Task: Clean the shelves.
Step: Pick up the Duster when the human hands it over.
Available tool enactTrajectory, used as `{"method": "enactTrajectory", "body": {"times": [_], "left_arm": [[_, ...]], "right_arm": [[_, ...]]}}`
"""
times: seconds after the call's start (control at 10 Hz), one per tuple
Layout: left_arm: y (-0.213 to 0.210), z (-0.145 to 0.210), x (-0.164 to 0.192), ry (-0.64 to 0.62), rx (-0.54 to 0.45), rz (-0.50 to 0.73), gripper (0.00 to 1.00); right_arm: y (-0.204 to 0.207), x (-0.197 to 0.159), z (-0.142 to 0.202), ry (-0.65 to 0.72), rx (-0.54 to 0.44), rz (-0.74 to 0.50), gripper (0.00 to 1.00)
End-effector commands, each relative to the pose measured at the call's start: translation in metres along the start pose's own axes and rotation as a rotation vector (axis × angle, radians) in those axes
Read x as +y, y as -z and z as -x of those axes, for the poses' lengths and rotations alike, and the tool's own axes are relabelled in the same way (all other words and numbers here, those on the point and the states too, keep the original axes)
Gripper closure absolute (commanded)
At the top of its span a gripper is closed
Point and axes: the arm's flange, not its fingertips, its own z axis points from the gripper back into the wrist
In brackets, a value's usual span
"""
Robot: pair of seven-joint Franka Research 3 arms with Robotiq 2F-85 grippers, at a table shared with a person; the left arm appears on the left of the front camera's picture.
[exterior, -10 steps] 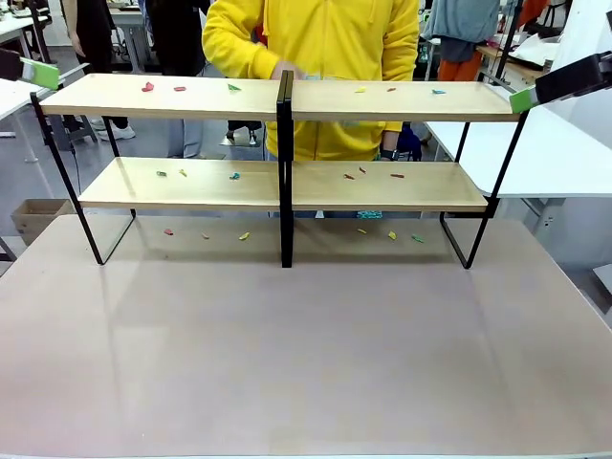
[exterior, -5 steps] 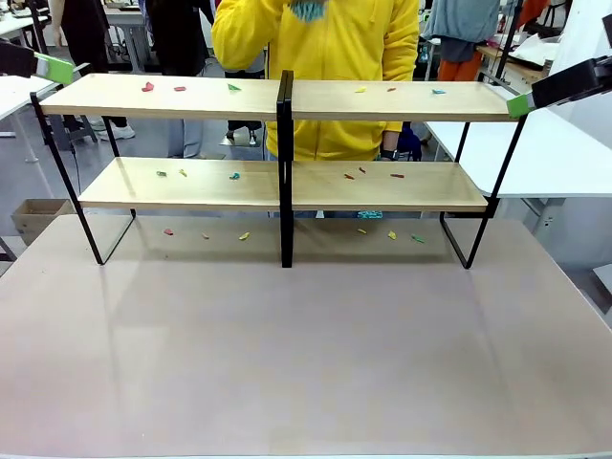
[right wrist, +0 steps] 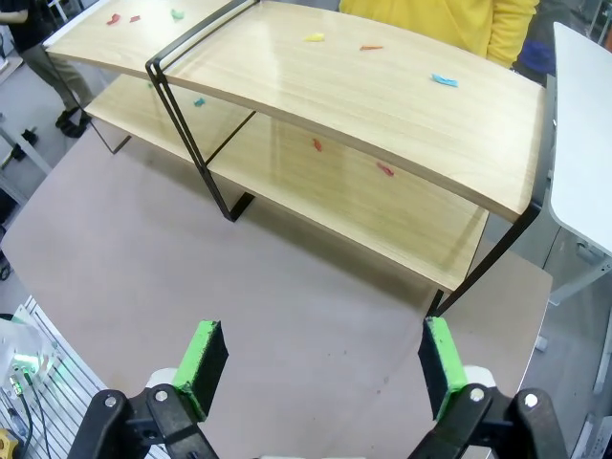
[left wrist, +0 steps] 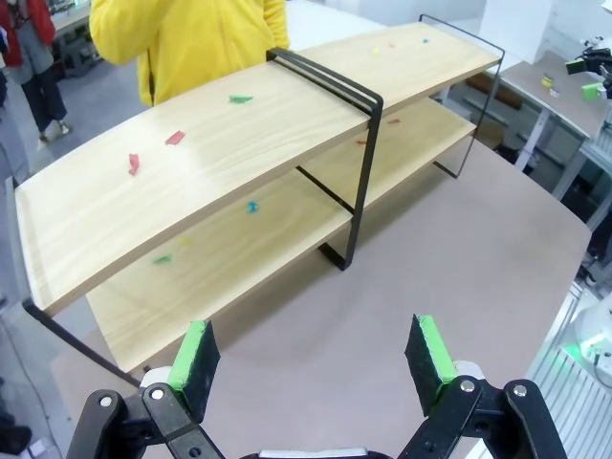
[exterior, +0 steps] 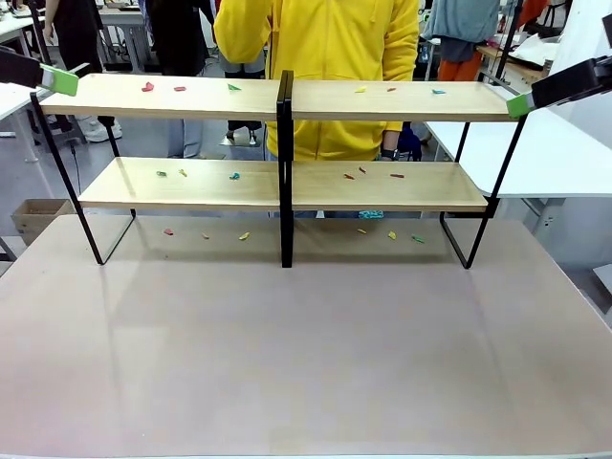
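Holding the left gripper [left wrist: 311, 354] released, jaws spread wide, nothing between the green pads [left wrist: 196, 361]. Holding the right gripper [right wrist: 322, 361] released likewise, grasping nothing. Hovering both above the table [exterior: 306, 363], beside the outer ends of the top board [exterior: 191, 99]. Showing the shelves [exterior: 402, 186] standing upright on the table's far half. Showing small coloured scraps [exterior: 148, 87] lying scattered on both boards and on the table beneath. Showing a person [exterior: 325, 48] in a yellow top standing just behind the shelves.
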Motion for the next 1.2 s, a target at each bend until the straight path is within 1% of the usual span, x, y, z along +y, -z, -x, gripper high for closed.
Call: {"method": "enactTrajectory", "body": {"times": [0.0,0.1,0.2,0.3,0.5,0.8,1.0,1.1], "left_arm": [[-0.001,-0.001,-0.001,0.018,-0.01,0.006,0.0],[-0.001,-0.001,-0.001,0.018,-0.01,0.006,0.0],[-0.001,-0.001,-0.001,0.018,-0.01,0.006,0.0],[-0.001,-0.001,-0.001,0.018,-0.01,0.006,0.0],[-0.001,-0.001,-0.001,0.018,-0.01,0.006,0.0],[-0.001,-0.001,-0.001,0.018,-0.01,0.006,0.0],[-0.001,-0.001,-0.001,0.018,-0.01,0.006,0.0],[-0.001,-0.001,-0.001,0.018,-0.01,0.006,0.0]], "right_arm": [[0.002,-0.007,-0.003,-0.021,-0.004,-0.038,0.0],[0.001,-0.007,-0.003,-0.014,-0.008,-0.036,0.0],[0.0,-0.007,-0.004,0.027,-0.01,-0.056,0.0],[-0.001,-0.003,-0.006,0.095,-0.01,-0.052,0.0],[-0.006,-0.001,-0.012,0.208,-0.049,-0.033,0.0],[-0.008,-0.002,-0.012,0.234,-0.063,-0.028,0.0],[-0.011,-0.006,-0.011,0.263,-0.105,-0.021,0.0],[-0.012,-0.007,-0.011,0.265,-0.109,-0.019,0.0]]}}
